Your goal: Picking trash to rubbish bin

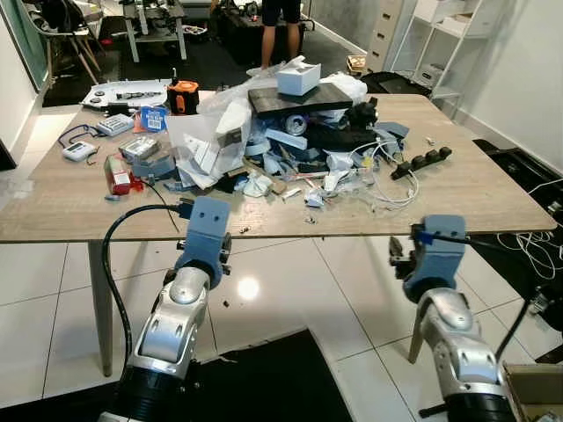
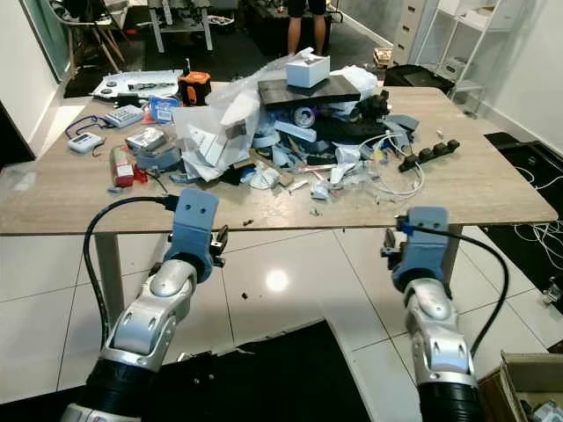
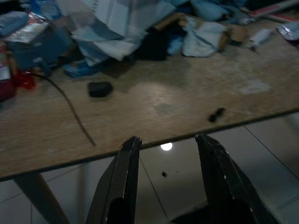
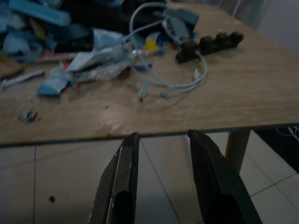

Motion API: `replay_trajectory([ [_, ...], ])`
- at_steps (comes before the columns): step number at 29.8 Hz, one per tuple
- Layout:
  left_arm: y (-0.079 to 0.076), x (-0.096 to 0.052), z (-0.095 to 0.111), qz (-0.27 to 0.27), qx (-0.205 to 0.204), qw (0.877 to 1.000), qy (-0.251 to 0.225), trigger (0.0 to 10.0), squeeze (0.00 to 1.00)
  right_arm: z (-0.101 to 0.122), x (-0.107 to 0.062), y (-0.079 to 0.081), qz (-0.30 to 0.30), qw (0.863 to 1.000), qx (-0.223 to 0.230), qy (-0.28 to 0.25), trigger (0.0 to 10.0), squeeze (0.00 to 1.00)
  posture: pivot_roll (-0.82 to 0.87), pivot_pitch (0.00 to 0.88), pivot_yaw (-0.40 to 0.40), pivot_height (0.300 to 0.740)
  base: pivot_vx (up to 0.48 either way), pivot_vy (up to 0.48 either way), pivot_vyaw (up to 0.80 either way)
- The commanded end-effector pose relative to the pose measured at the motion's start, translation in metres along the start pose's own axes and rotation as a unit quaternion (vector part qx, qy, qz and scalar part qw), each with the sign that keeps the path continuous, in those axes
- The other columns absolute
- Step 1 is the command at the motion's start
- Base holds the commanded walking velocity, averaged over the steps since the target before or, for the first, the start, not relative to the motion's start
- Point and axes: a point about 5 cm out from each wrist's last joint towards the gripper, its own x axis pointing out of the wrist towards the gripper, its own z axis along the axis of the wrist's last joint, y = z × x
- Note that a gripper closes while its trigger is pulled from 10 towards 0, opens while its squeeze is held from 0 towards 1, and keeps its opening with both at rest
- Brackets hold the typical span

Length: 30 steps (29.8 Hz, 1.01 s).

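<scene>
A heap of trash [image 1: 281, 132] covers the middle of the wooden table [image 1: 475, 198]: torn paper, plastic bags, wrappers, and a white box [image 1: 299, 77] on a dark board. Both arms are raised in front of the table's near edge, with the grippers higher than its top. My left gripper [image 3: 168, 140] is open and empty; beyond it lie a small black piece [image 3: 100, 88] and crumpled paper [image 3: 203, 37]. My right gripper [image 4: 163, 135] is open and empty, facing a foil wrapper [image 4: 100, 67], a white cable [image 4: 159, 79] and a black power strip [image 4: 210, 44].
Tools, a calculator and a red can [image 1: 117, 176] lie on the table's left part. A person's legs [image 1: 280, 35] stand behind the table. A cardboard box [image 2: 528, 387] sits on the floor at the lower right, near floor cables.
</scene>
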Motion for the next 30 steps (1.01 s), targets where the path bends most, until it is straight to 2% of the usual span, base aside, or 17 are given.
replay_trajectory([
  [1,0.013,0.002,-0.008,0.017,0.016,1.0,0.012,10.0,0.0,-0.001,-0.001,-0.004,-0.02,1.0,0.009,-0.011,10.0,0.0,0.0,0.012,0.015,0.74,0.0,0.0,0.0],
  [3,0.022,0.002,-0.012,0.019,0.042,0.999,0.021,10.0,0.0,-0.002,0.003,-0.002,-0.03,0.999,0.018,-0.013,10.0,0.0,0.02,0.0,0.036,0.74,0.0,0.0,0.0],
  [5,0.025,0.002,-0.01,0.014,0.04,0.999,0.018,10.0,0.0,0.0,0.006,0.002,-0.026,0.999,0.022,-0.016,10.0,0.0,0.05,0.0,0.035,0.74,0.0,0.0,0.0],
  [6,0.028,0.002,-0.006,0.008,0.009,1.0,0.013,10.0,0.0,-0.001,0.009,0.01,-0.017,0.999,0.031,-0.011,10.0,0.0,0.07,0.002,0.036,0.74,0.0,0.0,0.0],
  [8,0.029,0.002,-0.005,0.01,-0.006,1.0,0.01,10.0,0.0,-0.005,0.011,0.013,-0.015,0.999,0.032,-0.003,10.0,0.0,0.07,0.0,0.036,0.74,0.0,0.0,0.0],
  [9,0.031,0.001,-0.001,0.013,-0.04,0.999,0.009,10.0,0.0,-0.007,0.012,0.024,0.002,0.999,0.032,0.005,10.0,0.0,0.07,0.003,0.029,0.74,0.0,0.0,0.0],
  [12,0.033,0.0,0.0,0.015,-0.056,0.998,0.009,10.0,0.0,-0.003,0.011,0.033,0.014,0.999,0.036,0.001,10.0,0.0,0.07,0.0,0.038,0.74,0.0,0.0,0.0],
  [18,0.024,0.005,0.001,0.011,-0.047,0.999,0.005,10.0,0.0,-0.004,0.013,0.033,0.015,0.999,0.039,-0.002,10.0,0.0,0.09,0.002,0.032,0.74,0.0,0.0,0.0],
  [20,0.019,0.005,0.003,0.008,-0.022,1.0,0.006,10.0,0.0,-0.006,0.015,0.032,0.008,0.999,0.042,0.007,10.0,0.0,0.1,0.004,0.0,0.74,0.0,0.0,0.0],
  [30,0.021,-0.001,-0.005,0.025,-0.037,0.999,0.011,10.0,0.0,0.003,0.022,0.038,0.027,0.999,0.03,0.002,10.0,0.0,0.06,0.009,-0.025,0.74,0.0,0.0,0.0],
])
